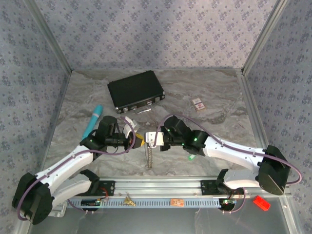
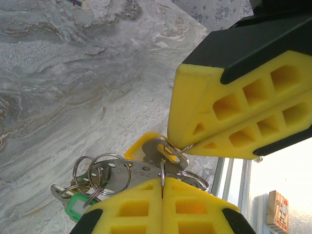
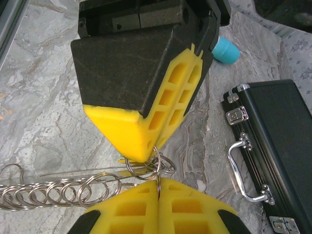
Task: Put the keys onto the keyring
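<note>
The keys (image 2: 117,171) bunch over the middle of the tabletop (image 1: 219,126), pinched by the fully closed left gripper (image 2: 163,191) at 9 o'clock. The keyring (image 3: 53,192) trails toward 6 o'clock from the clamped right gripper (image 3: 158,187) at 3 o'clock. The tips meet, probably to thread the keys on.

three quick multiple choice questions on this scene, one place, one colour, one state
1. Where is the black case? A back centre of the table B near edge C right wall
2. What colour is the stick? A red B teal C white
3. The left gripper and right gripper are? A both open B one open C both shut on rings

1 A, it lies beyond both grippers. 2 B, teal along its length. 3 C, each gripper's jaws are pressed together on them.
</note>
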